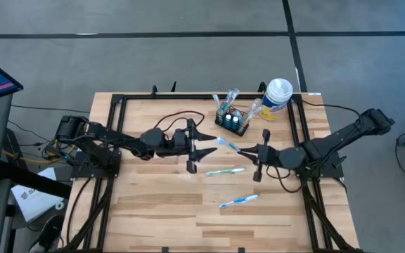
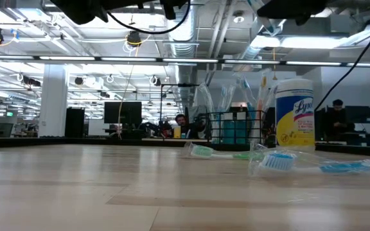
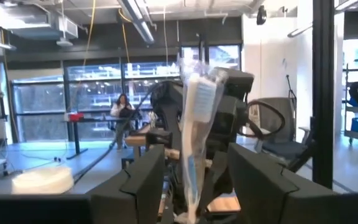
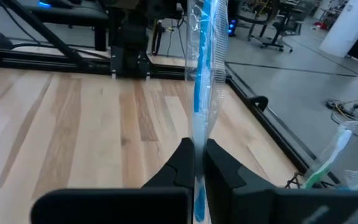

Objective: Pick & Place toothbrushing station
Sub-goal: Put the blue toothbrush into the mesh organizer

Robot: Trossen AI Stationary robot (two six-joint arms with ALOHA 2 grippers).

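Observation:
The toothbrushing station [image 1: 232, 121], a small black wire-mesh caddy, stands at the far middle of the table with several wrapped toothbrushes upright in it. It also shows in the low view [image 2: 233, 128]. A wrapped blue toothbrush [image 1: 228, 145] hangs in the air between both grippers. My right gripper [image 1: 250, 150] is shut on it. My left gripper [image 1: 211, 143] is open. Its fingers [image 3: 145, 180] stand on either side of the brush's other end [image 3: 196, 106], apart from it. My right gripper pinches the wrapped toothbrush near its right end [image 4: 196, 146] between its two fingers. The fingers come about level from the table's right and lie along the brush. The brush sticks out past the fingertips toward my left gripper, lifted clear of the table.
A white, yellow and blue wipes canister [image 1: 276, 98] stands right of the caddy. Two wrapped toothbrushes [image 1: 225, 171] [image 1: 239, 201] lie flat on the wood nearer the front. A black frame [image 1: 111, 140] runs along the table's sides. People sit at desks in the room beyond.

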